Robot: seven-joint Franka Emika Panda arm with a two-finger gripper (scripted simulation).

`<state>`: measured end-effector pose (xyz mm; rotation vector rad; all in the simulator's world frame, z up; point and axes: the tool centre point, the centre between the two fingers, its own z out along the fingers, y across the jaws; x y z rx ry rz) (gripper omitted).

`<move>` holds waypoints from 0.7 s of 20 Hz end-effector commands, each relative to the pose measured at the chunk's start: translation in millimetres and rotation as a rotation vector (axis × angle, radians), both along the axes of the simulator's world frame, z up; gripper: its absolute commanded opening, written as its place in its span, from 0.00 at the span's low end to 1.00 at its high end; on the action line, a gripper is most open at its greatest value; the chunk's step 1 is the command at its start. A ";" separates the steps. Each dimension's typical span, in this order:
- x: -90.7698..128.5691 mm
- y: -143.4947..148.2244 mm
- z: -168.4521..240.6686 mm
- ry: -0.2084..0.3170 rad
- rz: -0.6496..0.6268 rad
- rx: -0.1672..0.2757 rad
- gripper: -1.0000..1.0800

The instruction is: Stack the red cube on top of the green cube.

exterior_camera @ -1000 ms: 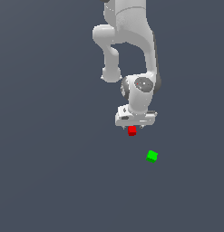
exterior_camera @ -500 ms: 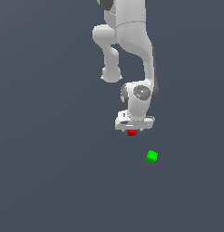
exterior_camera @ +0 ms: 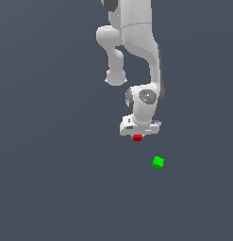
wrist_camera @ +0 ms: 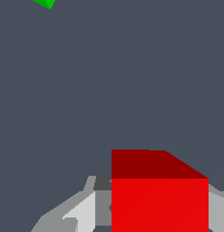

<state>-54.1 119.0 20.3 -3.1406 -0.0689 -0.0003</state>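
1. The white robot pincer [exterior_camera: 137, 136] hung under the arm, pointing down at the plain dark grey desk [exterior_camera: 52, 188], and the small bright red cube [exterior_camera: 137, 137] showed just under its body.

2. In the wrist view the red cube [wrist_camera: 159, 195] filled the place between the grey fingers [wrist_camera: 81, 210]. I judged that the fingers were clamped on it, though the contact faces themselves were covered by the cube.

3. The small bright green cube [exterior_camera: 158, 162] lay alone on the desk, apart from the pincer. In the exterior view it was lower than the pincer and toward the exterior view's right, near but clearly not under it.

4. This was the relation that mattered for the coming move: the red cube must travel sideways in that direction until it stands straight above the green cube, and only then go down.

5. In the wrist view only a corner of the green cube [wrist_camera: 45, 2] was seen, cut off by the picture edge, so its turn against the red cube could not be read well.

6. Whether the red cube touched the desk or was lifted from it I could not tell. No shadow was visible under it.

7. The fingertips were hidden in the exterior view.
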 end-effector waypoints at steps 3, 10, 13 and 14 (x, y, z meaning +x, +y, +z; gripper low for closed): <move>0.0 0.0 0.2 0.000 0.000 0.000 0.00; -0.6 -0.2 17.6 0.000 0.000 0.000 0.00; -1.0 -0.3 33.7 0.000 0.000 0.000 0.00; -1.2 -0.3 40.3 0.000 0.000 0.000 0.00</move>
